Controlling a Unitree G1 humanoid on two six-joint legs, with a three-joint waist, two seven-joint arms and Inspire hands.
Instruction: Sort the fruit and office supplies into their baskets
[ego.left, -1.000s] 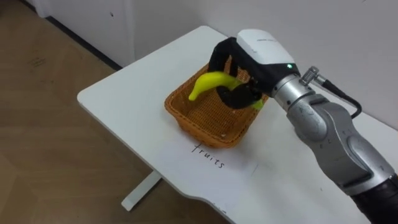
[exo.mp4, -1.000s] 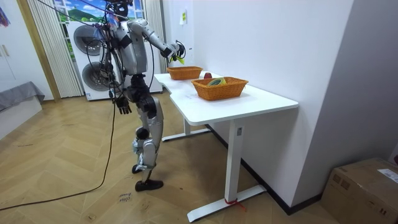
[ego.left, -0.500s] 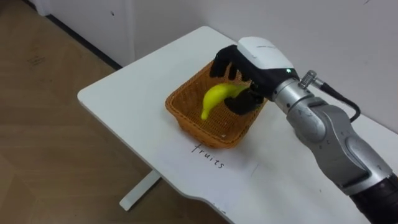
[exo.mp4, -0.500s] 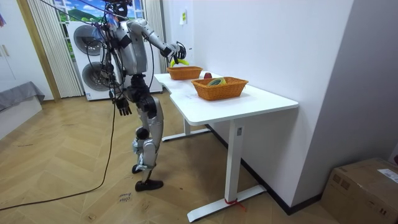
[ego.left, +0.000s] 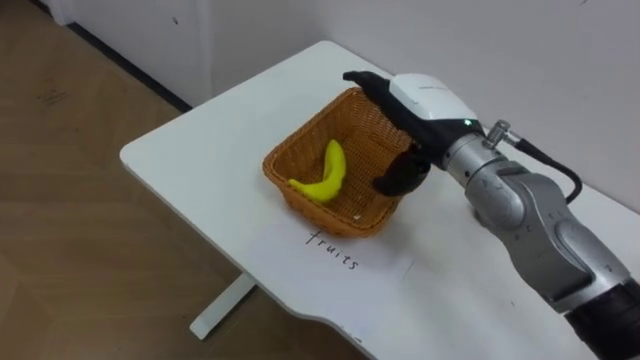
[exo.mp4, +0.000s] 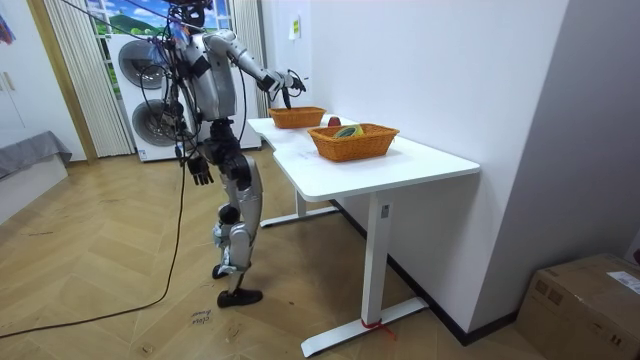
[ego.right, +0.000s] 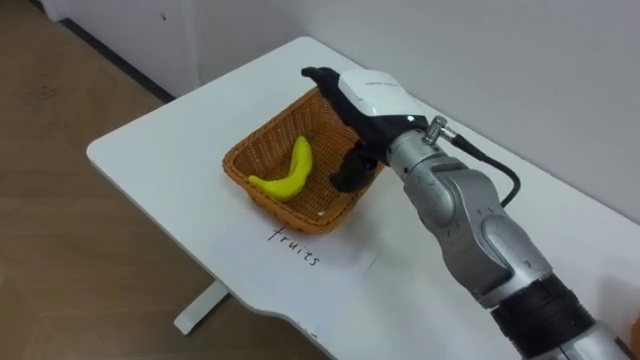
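Note:
A yellow banana (ego.left: 322, 176) lies loose on the bottom of a woven orange basket (ego.left: 335, 218) near the corner of the white table (ego.left: 200, 150). My right hand (ego.left: 418, 98) hovers over the basket's far right rim, open, fingers stretched over the rim and thumb (ego.left: 396, 180) hanging down beside the wall, holding nothing. The right eye view shows the same banana (ego.right: 287, 168) and right hand (ego.right: 375, 95). In the room view I stand at the table's far end with my right arm reaching over that basket (exo.mp4: 296, 117). My left hand (exo.mp4: 199, 170) hangs by my side.
A paper sheet with a handwritten label (ego.left: 336, 251) lies in front of the basket. A second woven basket (exo.mp4: 353, 143) with several items stands nearer the table's middle. Bare wooden floor lies beyond the table edge. A washing machine (exo.mp4: 145, 65) stands behind me, a cardboard box (exo.mp4: 590, 300) at the room view's right.
My right hand opened and let go of the banana, which dropped from above the basket onto its bottom. The hand drew slightly back toward the far right rim.

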